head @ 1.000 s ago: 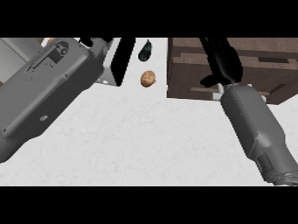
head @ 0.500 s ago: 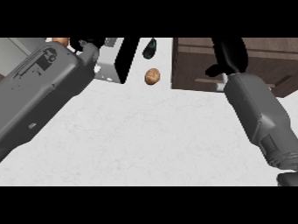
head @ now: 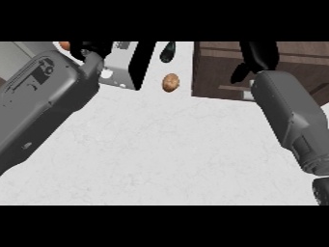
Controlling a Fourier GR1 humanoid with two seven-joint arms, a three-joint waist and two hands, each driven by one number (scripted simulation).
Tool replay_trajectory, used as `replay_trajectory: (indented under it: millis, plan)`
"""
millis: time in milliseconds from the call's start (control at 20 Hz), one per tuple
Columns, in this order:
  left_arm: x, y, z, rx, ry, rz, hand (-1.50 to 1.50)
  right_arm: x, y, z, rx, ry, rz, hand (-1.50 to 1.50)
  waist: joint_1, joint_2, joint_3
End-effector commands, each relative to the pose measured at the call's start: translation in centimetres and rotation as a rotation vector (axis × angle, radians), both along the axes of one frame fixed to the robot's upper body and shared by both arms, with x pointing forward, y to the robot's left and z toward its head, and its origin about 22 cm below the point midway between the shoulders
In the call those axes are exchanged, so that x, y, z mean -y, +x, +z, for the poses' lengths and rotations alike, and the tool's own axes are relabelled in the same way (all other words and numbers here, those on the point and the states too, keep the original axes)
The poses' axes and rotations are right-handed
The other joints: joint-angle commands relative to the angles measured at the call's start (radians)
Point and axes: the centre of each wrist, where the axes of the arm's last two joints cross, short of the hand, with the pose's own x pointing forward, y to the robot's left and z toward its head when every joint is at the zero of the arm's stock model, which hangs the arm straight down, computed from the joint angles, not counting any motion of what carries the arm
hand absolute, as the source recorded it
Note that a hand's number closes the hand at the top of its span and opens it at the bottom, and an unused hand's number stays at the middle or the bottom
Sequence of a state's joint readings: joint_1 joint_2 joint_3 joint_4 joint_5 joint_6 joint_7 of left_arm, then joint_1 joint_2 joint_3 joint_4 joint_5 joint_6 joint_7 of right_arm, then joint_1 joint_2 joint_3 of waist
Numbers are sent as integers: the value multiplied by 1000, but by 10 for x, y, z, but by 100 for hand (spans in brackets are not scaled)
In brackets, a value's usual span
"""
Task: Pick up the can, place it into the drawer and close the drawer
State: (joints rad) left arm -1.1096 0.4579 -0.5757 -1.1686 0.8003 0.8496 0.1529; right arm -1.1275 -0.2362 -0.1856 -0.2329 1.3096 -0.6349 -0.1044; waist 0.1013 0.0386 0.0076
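Forearms frame the white counter (head: 167, 144), both reaching toward 12 o'clock. My right hand (head: 258, 55) sits at 1 o'clock over the dark wooden drawer unit (head: 217, 72). Whether it is spread, closed or clamped on something I cannot tell, since it is only a black shape against the wood. My left hand (head: 89, 48) is at 11 o'clock beside a grey box (head: 120, 72), cut by the upper edge, and its state is just as unclear.

I cannot pick out the can for certain. A small orange patch (head: 65, 45) next to my left hand might be it, or the can may be hidden under my right hand or inside the drawer. A brown rounded lump (head: 171, 82) lies at 12 o'clock, between box and drawer unit, with 1 dark object (head: 167, 51) beyond it.

I judge the step in hand to be at the drawer, either setting the can inside or getting ready to shut it. Both fit. The next move calls for my right hand staying square to the drawer front.
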Motion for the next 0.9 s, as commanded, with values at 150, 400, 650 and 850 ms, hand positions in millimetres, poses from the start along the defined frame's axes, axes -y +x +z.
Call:
replay_trajectory:
  millis: [150,400,650,850]
  plan:
    - [-2,-6,11,8,-3,-28,-150,-12,13,38,-3,71,70,-150,28,0,-3]
    - [-1,-9,9,7,-10,-30,-150,-35,14,40,-70,431,167,-150,22,-3,1]
    - [-3,-10,-5,-15,-6,-16,-150,-30,14,36,-80,697,201,-150,5,-2,0]
    - [-11,-14,0,-11,-6,-30,-150,-18,17,48,-75,739,214,-150,15,-4,-4]
